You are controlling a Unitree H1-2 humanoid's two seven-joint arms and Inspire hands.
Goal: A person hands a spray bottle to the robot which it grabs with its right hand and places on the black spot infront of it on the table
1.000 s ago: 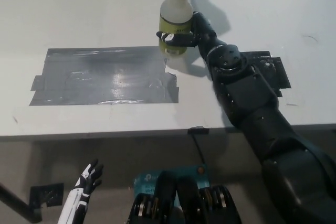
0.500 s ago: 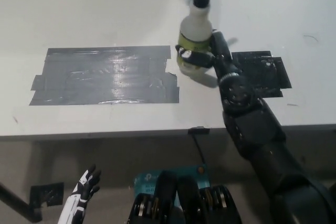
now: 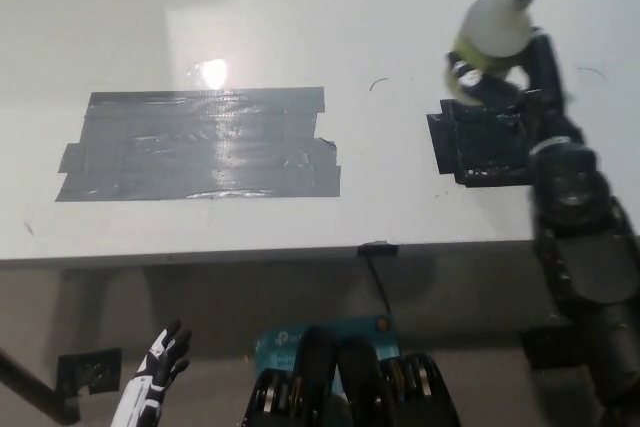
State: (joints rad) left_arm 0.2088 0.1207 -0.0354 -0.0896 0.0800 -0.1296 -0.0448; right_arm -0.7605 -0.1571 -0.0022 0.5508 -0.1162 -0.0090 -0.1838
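Carried rightward off the large grey patch, spray bottle (image 3: 492,32) now raised over the small black spot (image 3: 482,147) on the worktop (image 3: 300,7), right hand (image 3: 520,82) fingers wrapped round it. Lowering remains. Left hand (image 3: 160,357) down low, fingers spread.

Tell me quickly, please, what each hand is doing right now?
Left hand: open, holding nothing, low beside the table.
Right hand: shut on the spray bottle.

A white table (image 3: 300,7) with a bright light glare (image 3: 211,73), grey floor (image 3: 60,317) below
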